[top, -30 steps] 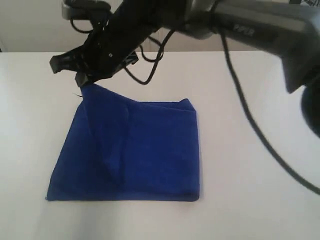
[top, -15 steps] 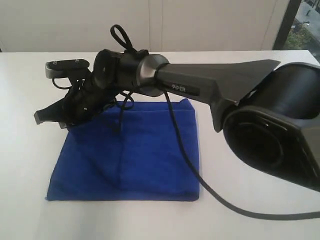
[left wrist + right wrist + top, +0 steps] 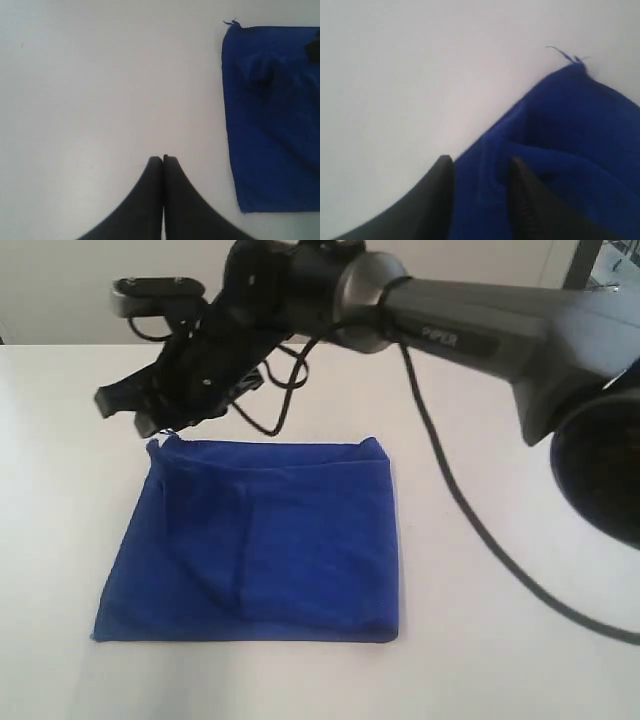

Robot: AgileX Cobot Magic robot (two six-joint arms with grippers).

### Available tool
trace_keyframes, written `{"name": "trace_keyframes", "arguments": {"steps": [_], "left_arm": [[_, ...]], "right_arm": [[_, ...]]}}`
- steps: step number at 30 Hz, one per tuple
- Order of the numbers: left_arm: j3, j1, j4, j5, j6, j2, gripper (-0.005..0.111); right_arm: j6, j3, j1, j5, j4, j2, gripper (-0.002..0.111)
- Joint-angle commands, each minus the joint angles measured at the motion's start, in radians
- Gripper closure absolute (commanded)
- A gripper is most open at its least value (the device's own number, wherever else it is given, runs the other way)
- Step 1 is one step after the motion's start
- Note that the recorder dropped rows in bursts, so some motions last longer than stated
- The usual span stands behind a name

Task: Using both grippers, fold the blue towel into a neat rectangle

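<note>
The blue towel point(image 3: 260, 540) lies folded flat on the white table point(image 3: 60, 490), roughly rectangular, with soft creases near its far left corner. My right arm reaches across the middle. Its gripper point(image 3: 150, 422) hovers just over that far left corner, jaws apart and holding nothing. In the right wrist view the towel point(image 3: 560, 150) shows between and beyond the spread right gripper point(image 3: 479, 162), a loose thread at the corner. My left gripper point(image 3: 163, 159) is shut and empty over bare table, off one side edge of the towel point(image 3: 272, 125). It does not show in the exterior view.
The right arm's long grey link point(image 3: 480, 330) and its black cable point(image 3: 470, 520) hang over the table's back and right side. A pale wall runs behind the table.
The right gripper has opened and let go of the towel's far left corner. The lifted corner has dropped onto the table. The left gripper's state is unchanged.
</note>
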Motion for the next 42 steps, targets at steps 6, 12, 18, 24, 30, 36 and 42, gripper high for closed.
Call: {"name": "trace_keyframes", "arguments": {"steps": [6, 12, 18, 24, 30, 36, 42], "left_arm": [[-0.002, -0.004, -0.006, 0.007, 0.002, -0.009, 0.107], [-0.002, -0.004, -0.006, 0.007, 0.002, -0.009, 0.107], [-0.002, -0.004, -0.006, 0.007, 0.002, -0.009, 0.107], [-0.002, -0.004, -0.006, 0.007, 0.002, -0.009, 0.107], [-0.002, -0.004, -0.006, 0.007, 0.002, -0.009, 0.107], [-0.002, -0.004, -0.006, 0.007, 0.002, -0.009, 0.107], [-0.002, -0.004, -0.006, 0.007, 0.002, -0.009, 0.107]], "right_arm": [[-0.054, 0.000, -0.092, 0.094, -0.015, -0.003, 0.092], [-0.056, 0.000, -0.102, 0.011, -0.173, 0.061, 0.108], [-0.039, 0.000, -0.185, -0.087, -0.184, 0.193, 0.108], [-0.039, 0.000, -0.252, -0.070, -0.196, 0.236, 0.108], [0.020, 0.000, -0.294, -0.021, -0.328, 0.256, 0.108], [0.153, 0.000, -0.365, 0.098, -0.483, 0.256, 0.108], [0.278, 0.000, -0.447, 0.269, -0.580, 0.256, 0.108]]}}
